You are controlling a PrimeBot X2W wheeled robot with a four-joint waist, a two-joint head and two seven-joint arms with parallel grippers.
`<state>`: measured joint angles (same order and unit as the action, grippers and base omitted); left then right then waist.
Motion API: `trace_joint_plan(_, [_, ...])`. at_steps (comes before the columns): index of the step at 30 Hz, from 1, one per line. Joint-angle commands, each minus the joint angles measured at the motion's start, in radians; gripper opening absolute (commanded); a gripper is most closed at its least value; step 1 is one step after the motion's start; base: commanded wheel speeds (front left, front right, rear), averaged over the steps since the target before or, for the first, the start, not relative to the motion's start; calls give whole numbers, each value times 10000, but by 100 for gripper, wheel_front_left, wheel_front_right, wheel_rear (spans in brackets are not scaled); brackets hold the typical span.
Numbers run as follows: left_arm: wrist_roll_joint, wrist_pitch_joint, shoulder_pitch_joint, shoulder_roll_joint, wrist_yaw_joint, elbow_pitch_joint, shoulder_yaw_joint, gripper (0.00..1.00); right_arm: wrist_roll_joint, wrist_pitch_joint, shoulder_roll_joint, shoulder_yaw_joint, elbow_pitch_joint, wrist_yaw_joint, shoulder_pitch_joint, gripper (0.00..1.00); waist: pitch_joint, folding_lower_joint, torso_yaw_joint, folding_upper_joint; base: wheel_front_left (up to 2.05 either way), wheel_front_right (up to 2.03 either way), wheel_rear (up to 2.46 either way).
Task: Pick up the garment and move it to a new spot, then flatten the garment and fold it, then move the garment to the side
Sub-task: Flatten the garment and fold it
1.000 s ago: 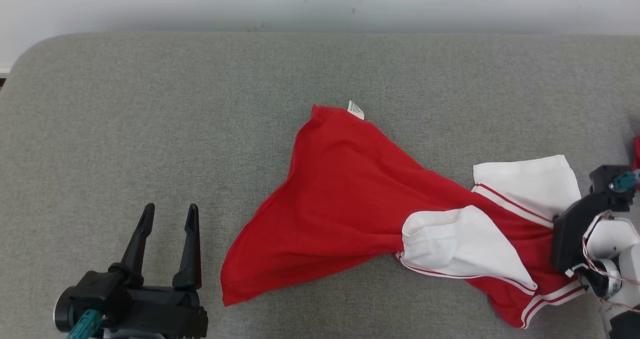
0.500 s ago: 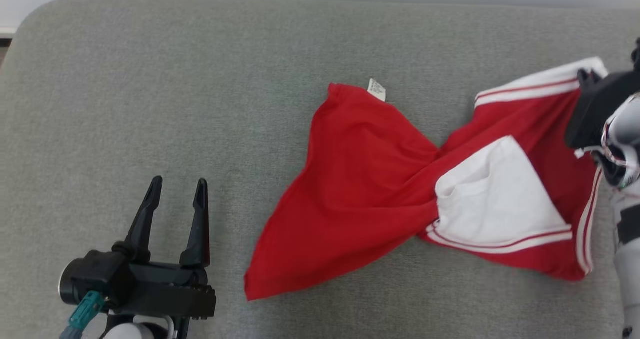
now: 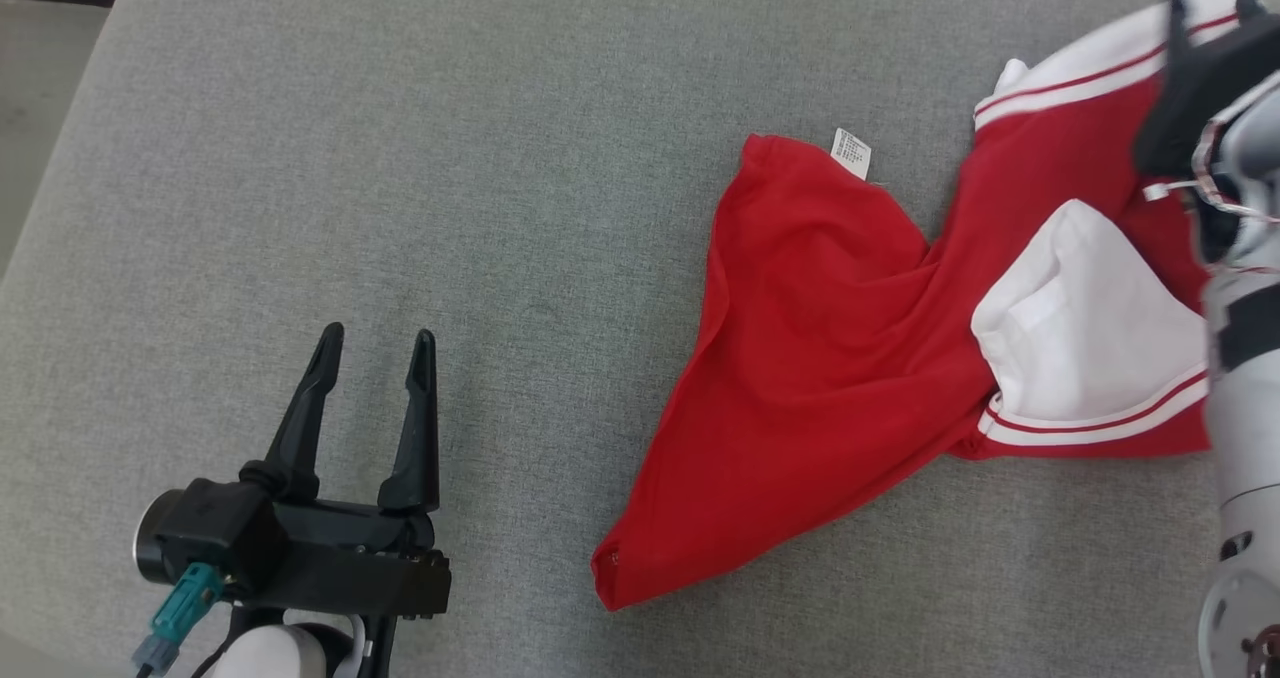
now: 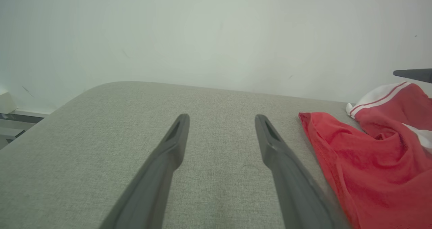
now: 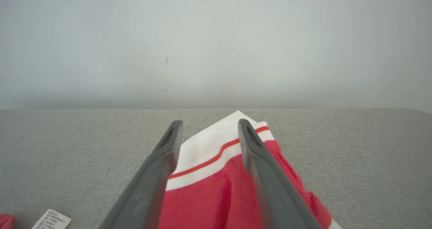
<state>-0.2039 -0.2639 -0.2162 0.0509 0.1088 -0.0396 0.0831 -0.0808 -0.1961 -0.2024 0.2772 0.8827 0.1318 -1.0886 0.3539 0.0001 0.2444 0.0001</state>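
Note:
The garment [image 3: 830, 358], red with white panels and striped trim, lies crumpled on the right half of the grey padded surface [image 3: 400, 158]. My right gripper [image 3: 1210, 3] stands open over its far striped corner. In the right wrist view that corner of the garment [image 5: 209, 188] lies flat between the spread fingers of the right gripper [image 5: 210, 124], touched by neither. My left gripper [image 3: 378, 338] is open and holds nothing at the lower left, well left of the cloth. In the left wrist view the left gripper [image 4: 221, 119] points at the wall, with the garment [image 4: 364, 161] to its right.
A white care label [image 3: 851, 152] sticks up from the garment's far red edge. The surface ends at a rounded corner at the upper left, with floor [image 3: 40, 108] beyond. A pale wall [image 5: 216, 36] runs behind the surface.
The head camera has turned, shifting the whole picture. My right gripper carried the striped corner toward the back of the surface, then opened and let it go. The left gripper stayed open.

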Motion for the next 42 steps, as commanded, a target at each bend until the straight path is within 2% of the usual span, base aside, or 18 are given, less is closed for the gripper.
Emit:
trace_joint_plan(1, [5, -1, 21, -7, -46, 26, -40, 100, -88, -5, 45, -253, 264, -24, -14, 100, -76, -1, -67, -1, 0, 0, 0])
trace_joint_plan(6, [53, -1, 239, -4, -105, -105, -174, 100, 445, 136, -36, -1702, 954, -24, 9, 100, -557, -1, -359, -1, 0, 0, 0])
trace_joint_plan(11, [93, -1, 490, -4, -120, -200, -333, 100, 1483, 202, -125, -2762, 904, -24, 378, 100, -1017, -1, -633, -1, 0, 0, 0])
trace_joint_plan(15, [126, -1, 745, -4, -118, -270, -514, 100, 2597, -72, -221, -3923, 242, -24, 1052, 100, -1376, -1, -893, -1, 0, 0, 0])
trace_joint_plan(21, [11, -1, 1103, -3, -171, -272, -606, 100, 3568, -397, -589, -5389, -1737, -24, 2872, 100, -1681, -1, -1102, -1, 0, 0, 0])
trace_joint_plan(24, [-52, -1, 1218, -6, -192, -268, -569, 100, 3282, -314, -703, -5422, -2803, -24, 3912, 100, -1740, -1, -1110, -1, 0, 0, 0])
trace_joint_plan(32, [-64, -1, 1416, -6, -206, -286, -641, 100, 2190, -615, 250, -4663, -5163, -24, 6675, 100, -1891, -1, -1135, -1, 0, 0, 0])
trace_joint_plan(36, [-36, -1, 1373, -5, -198, -326, -632, 100, 1605, -817, 615, -4611, -5643, -24, 7247, 100, -1862, -1, -1131, -1, 0, 0, 0])
trace_joint_plan(42, [-57, -1, 1257, -3, -155, -390, -531, 100, 749, -929, 833, -4475, -5495, -24, 7318, 100, -1824, -1, -1025, -1, 0, 0, 0])
